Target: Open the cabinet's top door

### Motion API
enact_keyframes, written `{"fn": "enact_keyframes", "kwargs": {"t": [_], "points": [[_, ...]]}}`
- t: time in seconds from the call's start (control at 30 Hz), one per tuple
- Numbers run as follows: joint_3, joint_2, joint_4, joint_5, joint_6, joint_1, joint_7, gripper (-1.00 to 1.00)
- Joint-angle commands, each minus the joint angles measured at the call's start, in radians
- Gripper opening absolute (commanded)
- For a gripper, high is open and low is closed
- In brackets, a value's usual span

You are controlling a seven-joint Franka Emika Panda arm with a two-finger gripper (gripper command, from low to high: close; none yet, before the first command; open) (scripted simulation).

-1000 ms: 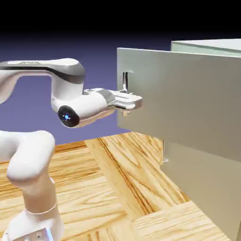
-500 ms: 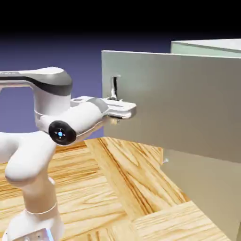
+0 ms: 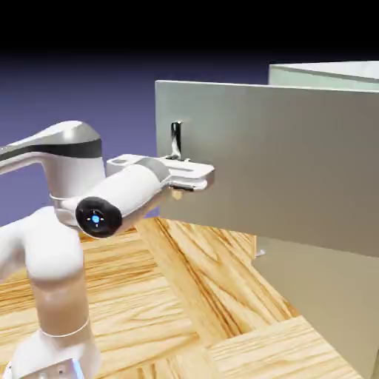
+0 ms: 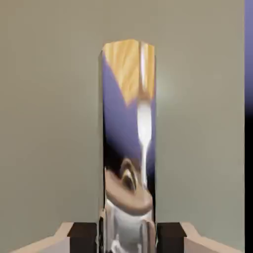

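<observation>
Pale grey-green is what you see across the right of the exterior view: the cabinet [image 3: 329, 73] stands there, its light top showing at the upper right. Its top door [image 3: 274, 163] is swung out from the body, its free edge reaching left of the frame's middle. Near that edge you have the upright silver handle [image 3: 176, 138]. Your white arm [image 3: 122, 194] rises from the lower left and bends across to the door, with the gripper [image 3: 177, 158] at the handle's lower part. Below the open door, at the lower right, you can see the lower panel [image 3: 318, 289], with a small metal handle [image 3: 259, 253] near its left edge. Striped wood [image 3: 192, 296] fills the bottom of the frame.

In the hand view, the door's flat face fills most of the picture, with a strip of blue-violet and black down the right edge. The handle stands upright in the middle, shiny, mirroring wood grain and blue-violet. At the bottom edge, your dark fingertips [image 4: 82, 237] sit on either side of its lower part, closed in on it, so you have the claw holding the handle.
</observation>
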Motion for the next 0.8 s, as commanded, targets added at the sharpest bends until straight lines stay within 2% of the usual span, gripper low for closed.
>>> {"fn": "enact_keyframes", "kwargs": {"t": [0.0, 0.1, 0.27, 0.77], "points": [[-0.029, -0.015, 0.005, -0.043, -0.007, 0.010, 0.021, -1.00], [-0.118, -0.010, 0.059, -0.124, -0.127, -0.013, 0.030, -1.00], [-0.240, -0.113, 0.096, -0.338, -0.158, 0.059, 0.158, -1.00], [-0.444, -0.082, 0.615, -0.496, -0.747, 0.293, 0.179, -1.00]]}}
